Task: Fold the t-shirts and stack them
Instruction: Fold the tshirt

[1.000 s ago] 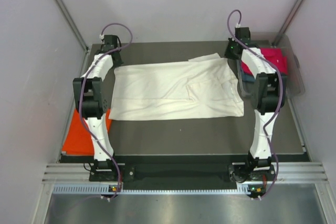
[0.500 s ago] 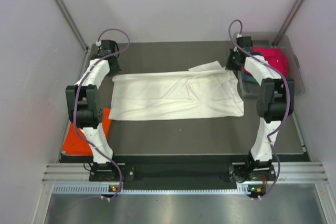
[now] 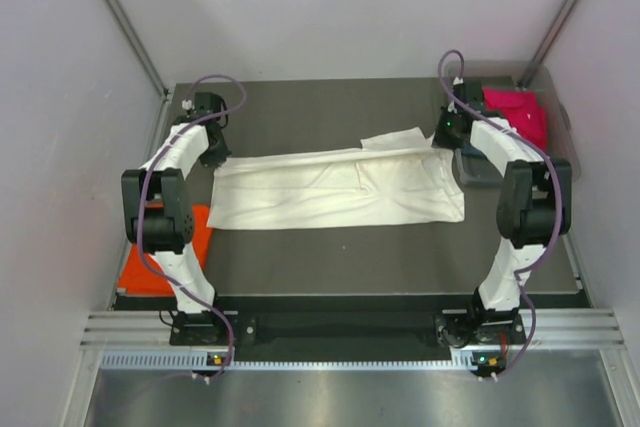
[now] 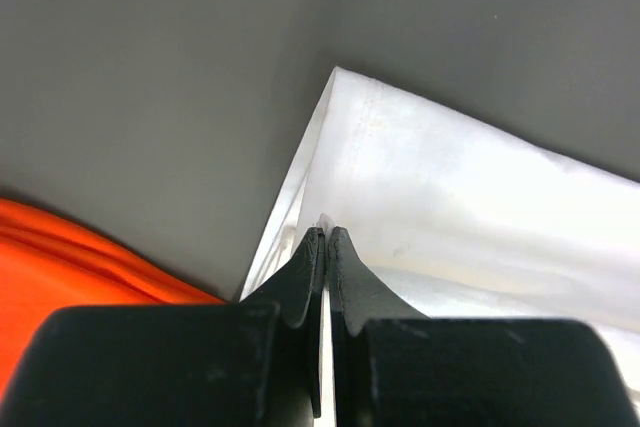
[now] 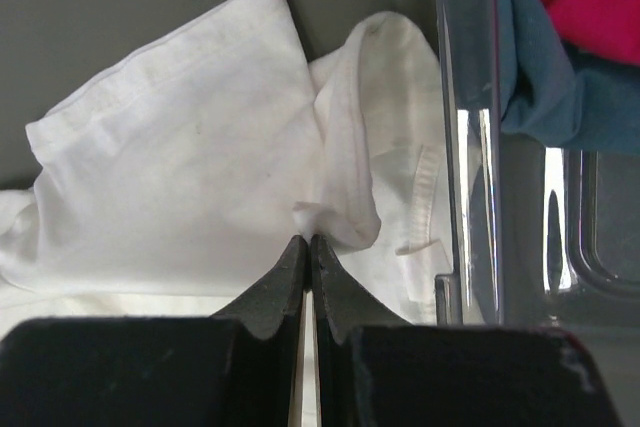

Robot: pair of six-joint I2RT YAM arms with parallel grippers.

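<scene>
— What's laid out for you here?
— A dark matte table (image 3: 380, 257). Across the middle of the top view lies your cream-white t-shirt (image 3: 340, 187), soft and creased, drawn into a long band, with one sleeve flap poking out at upper right.
— And the other shirts?
— The orange t-shirt (image 3: 150, 257) sits at lower left, partly hidden behind the left arm. The magenta-pink t-shirt (image 3: 515, 112) and grey-blue t-shirt (image 5: 545, 87) are bunched in a clear plastic bin (image 5: 468, 147) at upper right — both cut off in the wrist view.
— The jaws?
— Your left gripper (image 4: 327, 237) is pinched on the cream shirt's hemmed corner. Your right gripper (image 5: 307, 242) is clamped on a fold by the collar.
</scene>
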